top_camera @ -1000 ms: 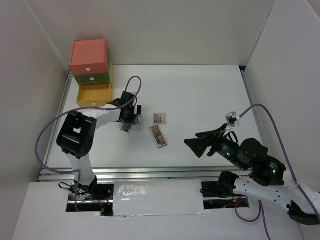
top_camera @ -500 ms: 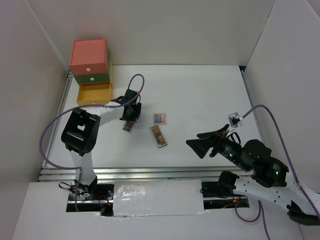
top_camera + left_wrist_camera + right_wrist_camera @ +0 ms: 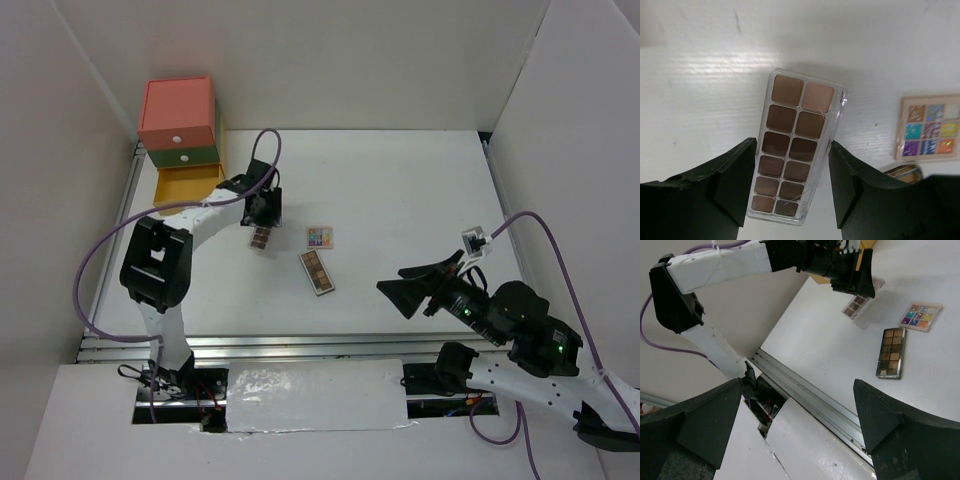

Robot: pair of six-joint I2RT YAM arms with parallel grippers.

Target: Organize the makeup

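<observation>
My left gripper (image 3: 262,222) (image 3: 792,145) is shut on a pinkish palette (image 3: 262,238) (image 3: 796,150) in a clear case, its fingers on the two long sides. The palette hangs tilted just above the table, close to the open yellow drawer (image 3: 188,186). To the right lie a multicolour palette (image 3: 320,237) (image 3: 929,127) and a brown palette (image 3: 317,271) (image 3: 891,352), both flat on the table. My right gripper (image 3: 394,288) (image 3: 797,385) is open and holds nothing, hovering near the front right, well away from the palettes.
The stacked drawer box (image 3: 178,118), coral over green over yellow, stands at the back left against the wall. White walls close the table (image 3: 400,190) on the left, back and right. A metal rail (image 3: 300,345) runs along the front edge.
The left gripper closed on the pinkish palette and carried it up and slightly back, nearer the yellow drawer. The right arm drifted a little towards the front right, still open.
</observation>
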